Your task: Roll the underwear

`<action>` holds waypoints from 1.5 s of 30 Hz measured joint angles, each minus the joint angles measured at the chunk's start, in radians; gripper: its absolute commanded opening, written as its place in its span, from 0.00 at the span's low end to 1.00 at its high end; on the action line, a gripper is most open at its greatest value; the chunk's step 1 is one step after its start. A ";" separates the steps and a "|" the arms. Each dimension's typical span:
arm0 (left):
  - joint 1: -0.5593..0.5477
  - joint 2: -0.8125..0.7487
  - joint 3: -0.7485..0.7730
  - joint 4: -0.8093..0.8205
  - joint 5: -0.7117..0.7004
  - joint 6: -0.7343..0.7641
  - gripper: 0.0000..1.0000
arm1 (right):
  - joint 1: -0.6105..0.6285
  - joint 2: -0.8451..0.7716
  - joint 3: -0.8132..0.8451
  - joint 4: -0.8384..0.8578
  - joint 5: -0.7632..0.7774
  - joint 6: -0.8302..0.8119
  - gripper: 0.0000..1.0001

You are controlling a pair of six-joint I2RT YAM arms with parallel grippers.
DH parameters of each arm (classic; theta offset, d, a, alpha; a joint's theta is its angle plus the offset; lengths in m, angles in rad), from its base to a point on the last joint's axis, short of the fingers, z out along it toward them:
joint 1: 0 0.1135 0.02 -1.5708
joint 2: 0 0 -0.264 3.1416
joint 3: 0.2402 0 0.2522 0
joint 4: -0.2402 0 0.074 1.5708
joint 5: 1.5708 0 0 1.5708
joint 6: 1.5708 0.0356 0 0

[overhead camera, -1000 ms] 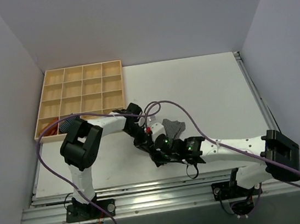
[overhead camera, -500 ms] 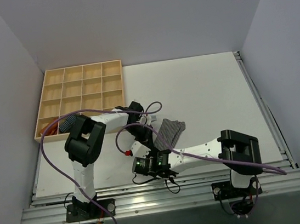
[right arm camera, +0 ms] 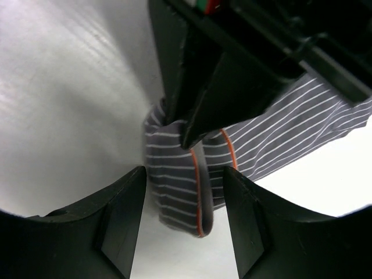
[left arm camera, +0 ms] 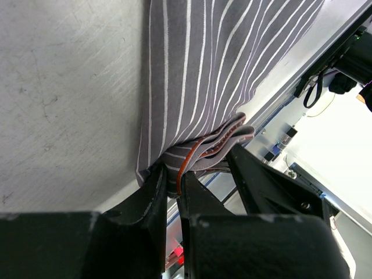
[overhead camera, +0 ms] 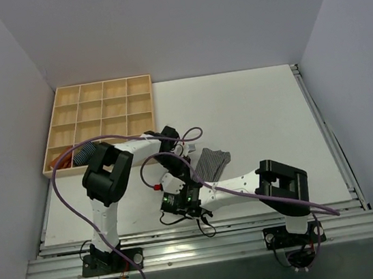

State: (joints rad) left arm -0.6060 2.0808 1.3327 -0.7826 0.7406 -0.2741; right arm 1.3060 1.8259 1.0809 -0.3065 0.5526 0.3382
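So the right gripper just swung in, jaws wide apart around the folded end of the underwear, left gripper still pinching that end, so the roll's barely started.

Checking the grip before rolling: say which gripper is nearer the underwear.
Left. The left gripper pinches the underwear at its fold; the right gripper hangs open astride that fold.

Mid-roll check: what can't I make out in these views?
- Top view: the arms' wrists cover both grippers' jaws and the underwear's near end.
- Left wrist: the left gripper hides the layers it pinches.
- Right wrist: the left gripper's body hides the cloth behind; whether the right gripper touches it is unclear.
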 measured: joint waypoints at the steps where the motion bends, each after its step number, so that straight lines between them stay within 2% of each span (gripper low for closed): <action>1: 0.000 0.002 0.003 -0.004 0.000 0.002 0.05 | -0.007 0.003 0.003 -0.002 -0.001 -0.002 0.51; 4: 0.000 0.009 0.016 -0.023 -0.005 0.012 0.05 | -0.025 0.007 0.011 -0.010 -0.017 -0.009 0.50; 7: 0.000 0.015 0.029 -0.041 -0.008 0.023 0.05 | -0.043 0.007 0.013 -0.005 -0.052 -0.019 0.43; 8: 0.000 0.018 0.034 -0.048 -0.011 0.025 0.07 | -0.049 0.007 0.013 -0.003 -0.066 -0.022 0.34; 11: 0.002 0.024 0.047 -0.064 -0.014 0.029 0.09 | -0.069 0.002 0.004 0.020 -0.119 -0.032 0.15; 13: 0.007 0.027 0.053 -0.072 -0.015 0.028 0.15 | -0.084 -0.018 -0.024 0.052 -0.151 -0.034 0.10; 14: 0.008 0.027 0.056 -0.075 -0.015 0.027 0.18 | -0.095 -0.032 -0.036 0.066 -0.169 -0.033 0.04; 19: 0.038 0.027 0.062 -0.071 -0.024 -0.003 0.42 | -0.180 -0.107 -0.117 0.180 -0.312 0.002 0.00; 22: 0.090 0.025 0.062 -0.067 -0.027 -0.040 0.45 | -0.245 -0.135 -0.153 0.256 -0.413 0.026 0.00; 27: 0.181 -0.012 0.064 -0.053 -0.073 -0.059 0.46 | -0.356 -0.151 -0.188 0.338 -0.611 0.040 0.00; 31: 0.214 -0.071 0.067 -0.039 -0.121 -0.058 0.47 | -0.477 -0.152 -0.217 0.391 -0.844 0.055 0.00; 35: 0.214 -0.138 0.042 -0.010 -0.142 -0.055 0.47 | -0.573 -0.121 -0.225 0.427 -1.025 0.058 0.00; 45: 0.183 -0.236 -0.098 0.107 -0.136 -0.042 0.48 | -0.706 -0.037 -0.274 0.576 -1.357 0.085 0.00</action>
State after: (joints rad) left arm -0.4232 1.8446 1.2350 -0.6754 0.6048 -0.3157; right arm 0.6003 1.7885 0.8070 0.2699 -0.8043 0.4236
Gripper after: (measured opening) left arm 0.468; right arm 0.118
